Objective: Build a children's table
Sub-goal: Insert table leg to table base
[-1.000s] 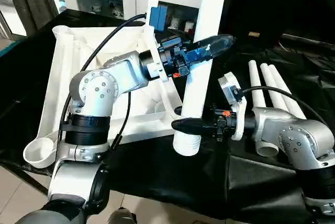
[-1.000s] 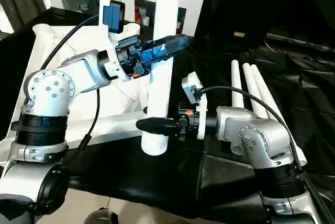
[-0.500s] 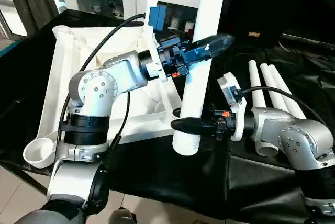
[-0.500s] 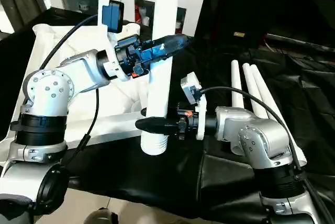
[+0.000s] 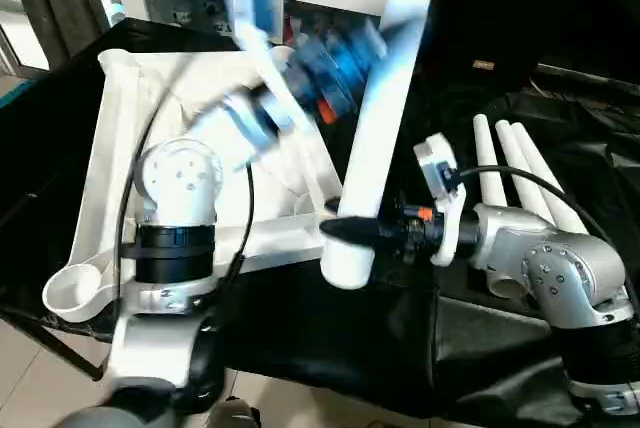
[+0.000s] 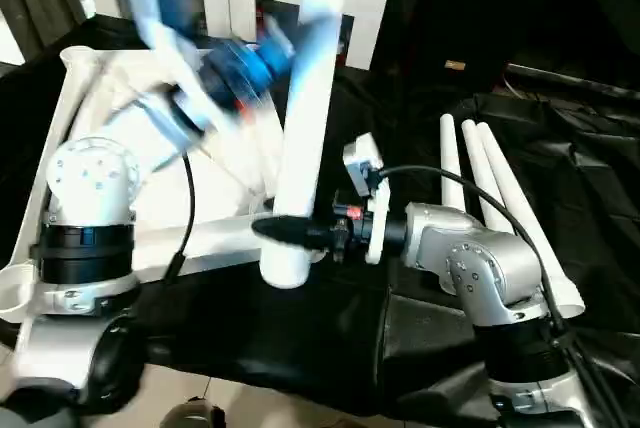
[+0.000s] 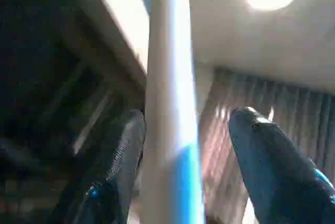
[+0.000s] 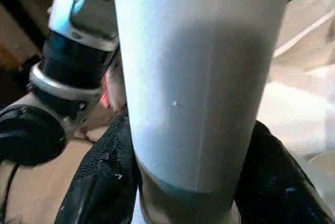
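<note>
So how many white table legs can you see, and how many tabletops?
Legs lying on the black cloth: 3
Legs held upright in the right gripper: 1, the held leg
Tabletops: 1
Total: 5 white table parts

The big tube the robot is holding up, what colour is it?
White. The tube shows best in the left eye view.
</note>
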